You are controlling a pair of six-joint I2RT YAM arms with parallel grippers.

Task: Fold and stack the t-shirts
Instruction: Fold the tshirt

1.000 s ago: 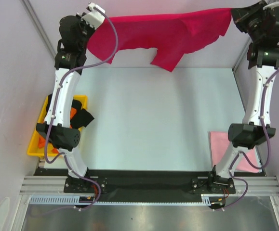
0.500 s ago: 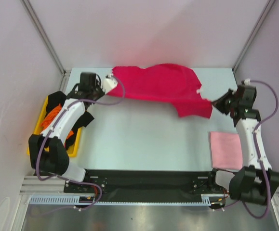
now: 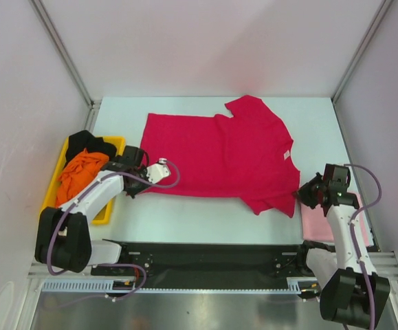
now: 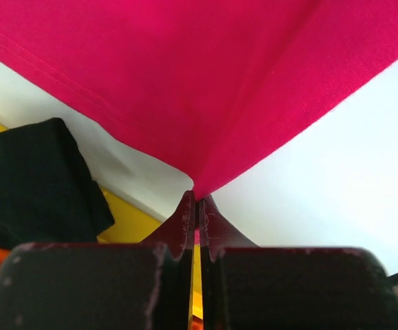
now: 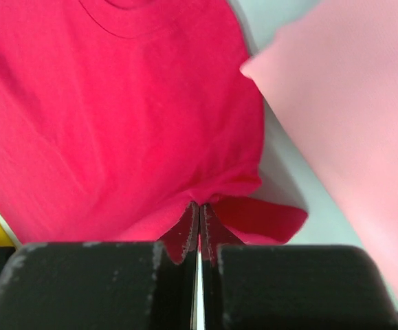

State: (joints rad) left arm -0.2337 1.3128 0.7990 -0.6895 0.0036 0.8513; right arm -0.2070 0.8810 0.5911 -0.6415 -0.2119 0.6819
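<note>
The crimson red t-shirt lies spread flat across the table's middle. My left gripper is shut on its near left corner. At the shirt's near right corner, my right gripper is shut on the cloth, low over the table. A folded pale pink t-shirt lies at the front right, partly under my right arm, and shows again in the right wrist view. The orange t-shirt and the black t-shirt sit bunched in the tray.
A yellow plastic tray stands at the table's left edge, next to my left arm. Pale walls with metal frame posts close in the left, back and right sides.
Both arms have come down from high at the back and pulled toward the near edge, laying the hanging red shirt out flat on the table. Both grippers stayed shut on it.
</note>
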